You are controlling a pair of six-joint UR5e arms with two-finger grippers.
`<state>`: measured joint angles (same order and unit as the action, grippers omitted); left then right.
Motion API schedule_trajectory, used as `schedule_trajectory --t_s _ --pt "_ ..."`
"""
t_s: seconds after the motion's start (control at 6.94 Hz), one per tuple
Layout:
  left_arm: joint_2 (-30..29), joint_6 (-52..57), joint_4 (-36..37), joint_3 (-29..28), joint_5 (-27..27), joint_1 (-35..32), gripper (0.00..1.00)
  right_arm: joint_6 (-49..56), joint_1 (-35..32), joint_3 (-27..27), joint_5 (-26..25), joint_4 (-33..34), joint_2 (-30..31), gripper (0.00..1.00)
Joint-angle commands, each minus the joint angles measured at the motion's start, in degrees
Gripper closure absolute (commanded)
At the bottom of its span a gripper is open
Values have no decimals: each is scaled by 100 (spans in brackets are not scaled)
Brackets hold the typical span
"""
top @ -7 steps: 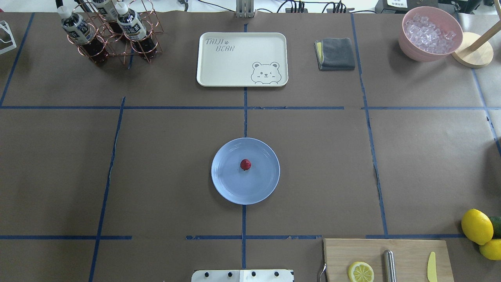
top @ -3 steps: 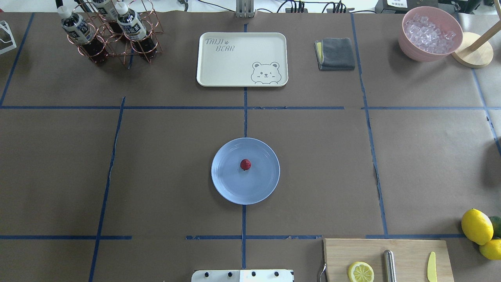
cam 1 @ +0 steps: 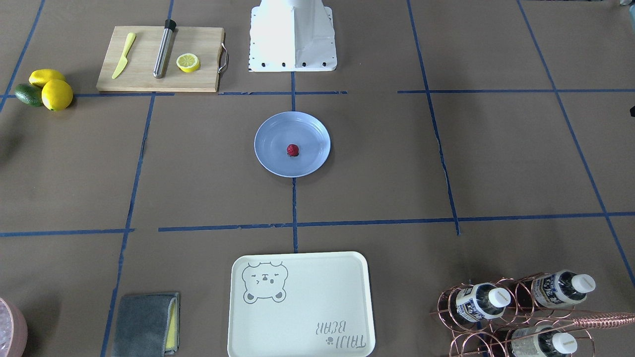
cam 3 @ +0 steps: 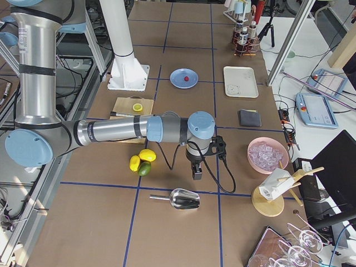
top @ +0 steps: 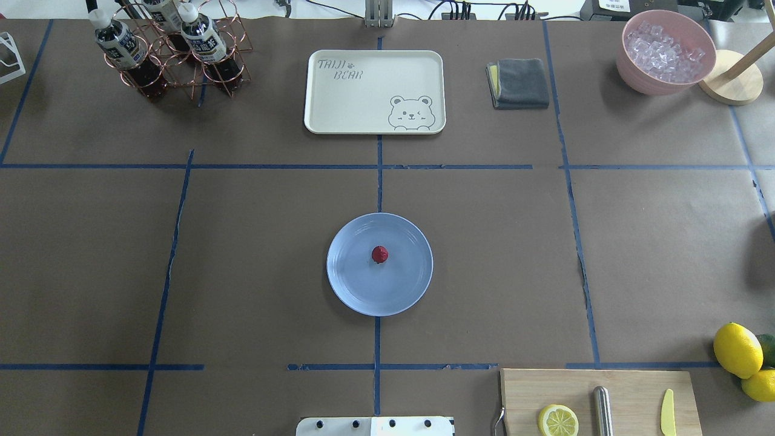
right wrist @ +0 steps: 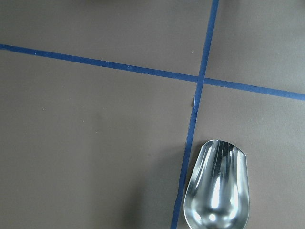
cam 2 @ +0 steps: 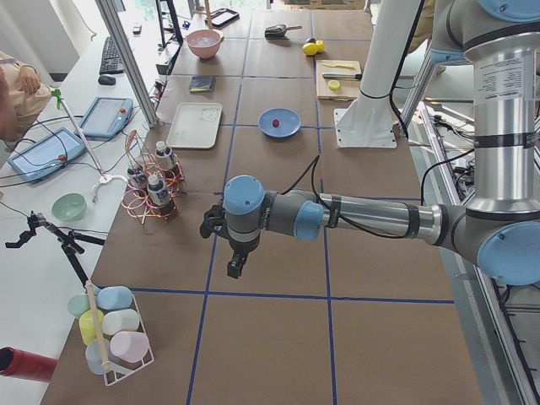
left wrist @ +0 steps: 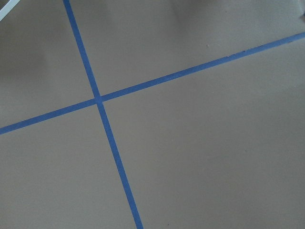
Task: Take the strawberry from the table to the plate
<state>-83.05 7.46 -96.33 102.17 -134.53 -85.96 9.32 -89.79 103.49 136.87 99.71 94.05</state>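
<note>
At the far left end of the table (top: 254, 254), the left hand (cam 2: 236, 268) hangs pointing down over a crossing of blue tape lines (left wrist: 99, 100). It shows only in the side view, holding nothing, and I cannot tell how far it is open.

At the far left corner, a copper wire rack (top: 175, 66) holds capped bottles (top: 203, 39). A cream tray (top: 374, 91) with a bear drawing lies at the far middle. Nearer the robot, in the centre, is the pale blue plate (top: 351, 290). The strawberry (top: 379, 254) rests on it, close to its middle, with no hand near.

A folded grey cloth (top: 519, 83) lies to the right of the tray. Beyond it is a pink bowl (top: 629, 66) of ice. A cutting board (top: 629, 387) with a half lemon (top: 557, 419) sits at the near right, with whole lemons (top: 737, 350) just beside it.

Past the lemons, the right hand (cam 3: 196, 169) points down above a metal scoop (cam 3: 181, 198) lying on the table. I cannot tell its opening either.
</note>
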Motion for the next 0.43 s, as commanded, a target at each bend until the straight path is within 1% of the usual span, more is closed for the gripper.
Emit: schedule_trajectory --t_s 0.0,0.14,0.29 --pt "77 9 -18 -118 84 0 0 -9 -3 5 -46 -21 34 0" --pt "78 9 -87 -58 84 0 0 -9 5 40 -46 -21 34 0" --pt "78 1 -314 -57 84 0 0 -17 6 118 -38 -21 69 0"
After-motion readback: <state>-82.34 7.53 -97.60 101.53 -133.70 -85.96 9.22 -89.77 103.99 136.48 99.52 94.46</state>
